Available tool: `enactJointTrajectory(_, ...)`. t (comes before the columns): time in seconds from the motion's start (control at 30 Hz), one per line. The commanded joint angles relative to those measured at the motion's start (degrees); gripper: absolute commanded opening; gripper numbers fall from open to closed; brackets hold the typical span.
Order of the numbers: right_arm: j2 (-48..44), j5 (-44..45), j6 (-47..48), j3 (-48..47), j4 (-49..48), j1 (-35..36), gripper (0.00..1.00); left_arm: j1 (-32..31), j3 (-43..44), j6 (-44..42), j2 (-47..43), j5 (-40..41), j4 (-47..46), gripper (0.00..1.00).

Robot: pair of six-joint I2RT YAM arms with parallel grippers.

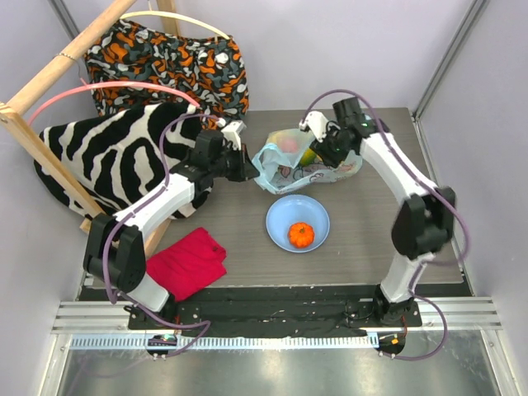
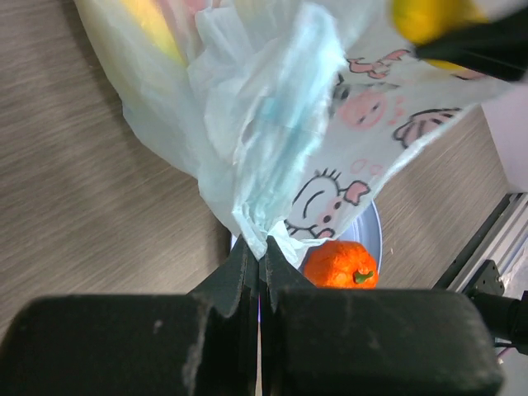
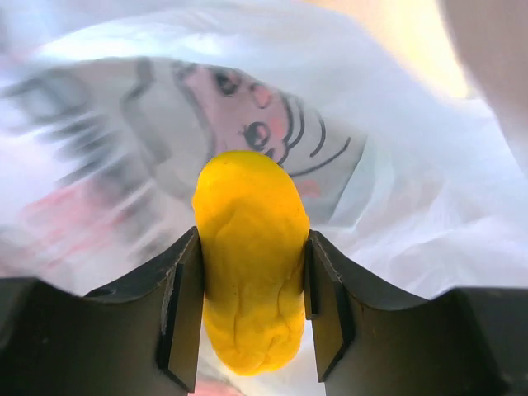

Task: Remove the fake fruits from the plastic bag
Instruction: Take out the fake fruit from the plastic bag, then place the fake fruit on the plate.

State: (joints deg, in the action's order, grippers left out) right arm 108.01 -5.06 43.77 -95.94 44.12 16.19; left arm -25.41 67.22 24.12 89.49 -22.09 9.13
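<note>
Pinching the oblong yellow piece across its width, long axis along the fingers, right gripper is at the plastic bag mouth; left gripper is clamped tight on its left edge.

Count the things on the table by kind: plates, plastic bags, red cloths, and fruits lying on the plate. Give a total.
Plate: 1
Plastic bag: 1
Red cloth: 1
Fruit on the plate: 1
Total: 4
</note>
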Motion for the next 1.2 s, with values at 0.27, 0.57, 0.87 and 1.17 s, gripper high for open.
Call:
enactJointTrajectory(0.27,-23.10,-22.36,-8.51,9.03,11.69,9.89,0.20,0.18,6.87,0.40,2.00,-0.50,-2.62,0.00)
enactJointTrajectory(0.57,-18.37,-22.37,-11.00,7.69,8.62,21.78,0.21,0.18,6.43,-1.27,1.56,1.34,-1.74,0.00)
enactJointTrajectory(0.87,-11.16,-18.67,2.20,9.90,2.56,26.17,0.21,0.27,6.52,-1.79,0.60,0.73,-1.30,0.00)
enactJointTrajectory(1.17,0.89,-9.26,-29.30,3.82,1.06,26.27,0.20,0.80,6.43,-1.44,0.16,0.90,-0.78,0.00)
